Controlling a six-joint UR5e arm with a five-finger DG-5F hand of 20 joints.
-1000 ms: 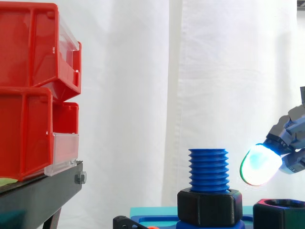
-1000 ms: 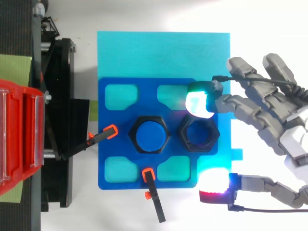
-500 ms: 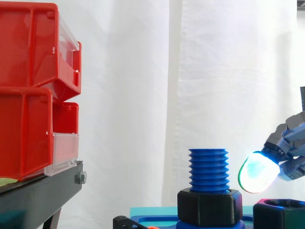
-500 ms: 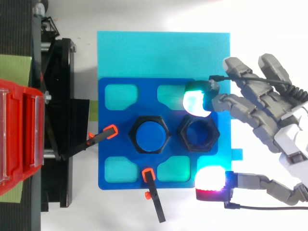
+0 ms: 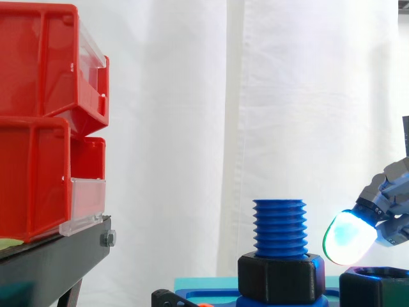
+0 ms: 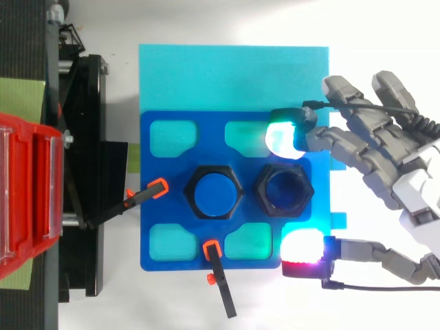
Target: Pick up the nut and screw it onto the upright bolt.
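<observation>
Robot hand [image 6: 402, 185] spread over the loose nut [image 6: 284, 191]

Fingers spread and holding nothing, the robot hand reaches in from the right of the blue fixture plate [image 6: 161, 206]. The upright bolt [image 5: 279, 227] stands at the plate's centre. The black nut sits just beside it on the hand's side, bore upward, between two glowing pads [image 6: 282, 141].

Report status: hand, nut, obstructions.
Hand open, pads flanking nut, not gripping. Nut flat on blue plate beside upright bolt. Black hex collar at bolt's base.
</observation>
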